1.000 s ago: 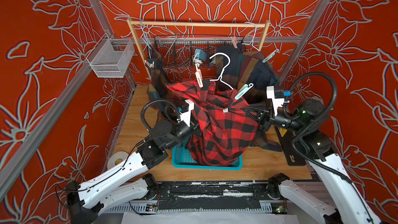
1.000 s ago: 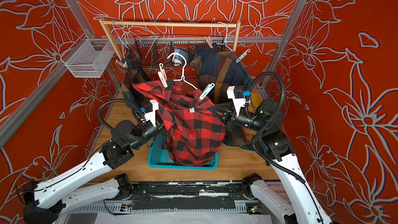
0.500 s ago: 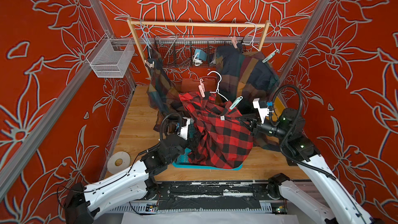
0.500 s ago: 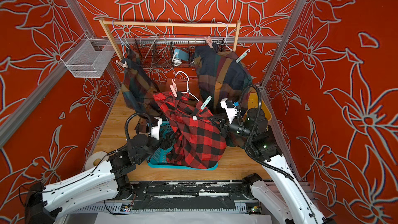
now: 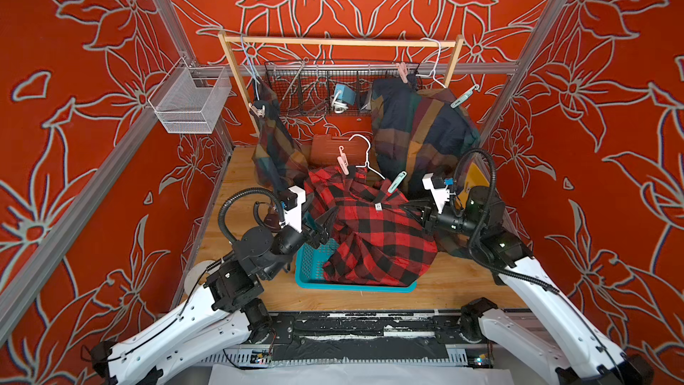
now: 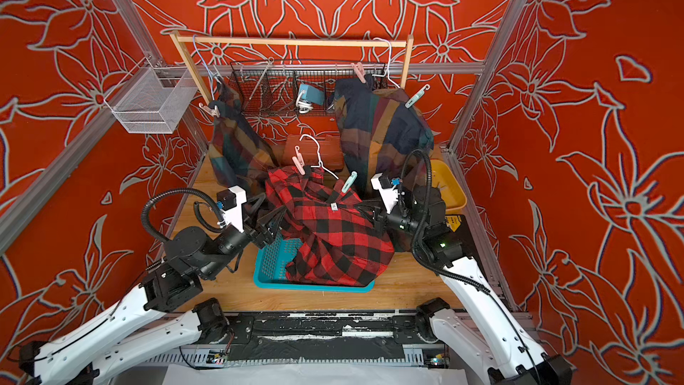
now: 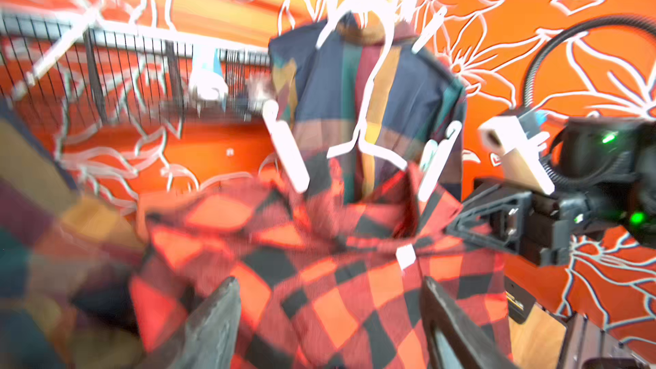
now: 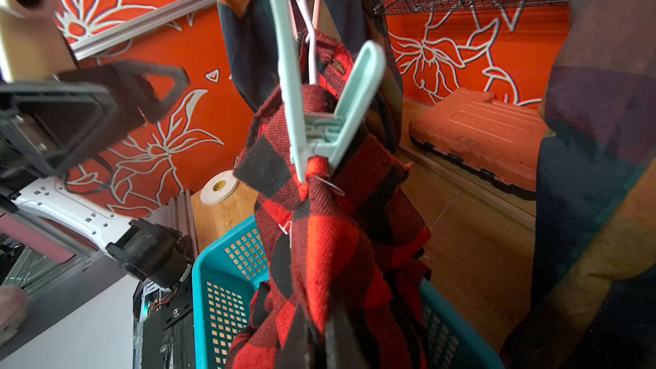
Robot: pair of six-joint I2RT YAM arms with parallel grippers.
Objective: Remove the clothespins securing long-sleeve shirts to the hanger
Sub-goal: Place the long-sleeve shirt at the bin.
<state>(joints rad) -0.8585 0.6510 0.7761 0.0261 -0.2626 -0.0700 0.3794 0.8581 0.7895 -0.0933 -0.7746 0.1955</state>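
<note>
**One grip holds the shirt**

Left gripper (image 7: 330, 282) gapes wide, empty. Red-and-black check cloth shirt (image 5: 377, 238) slumps over the teal plastic basket (image 5: 307, 262), pale pink plastic clothespin (image 5: 343, 161) at its eleven o'clock, mint green plastic clothespin (image 5: 396, 182) at one. Right gripper (image 8: 317, 317) pinches its fabric tight, seemingly thinly; a slip would bury both pegs.

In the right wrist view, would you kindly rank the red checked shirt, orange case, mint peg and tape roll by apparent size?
1. red checked shirt
2. orange case, mint peg: unsure, peg nearer the camera
3. tape roll
</note>
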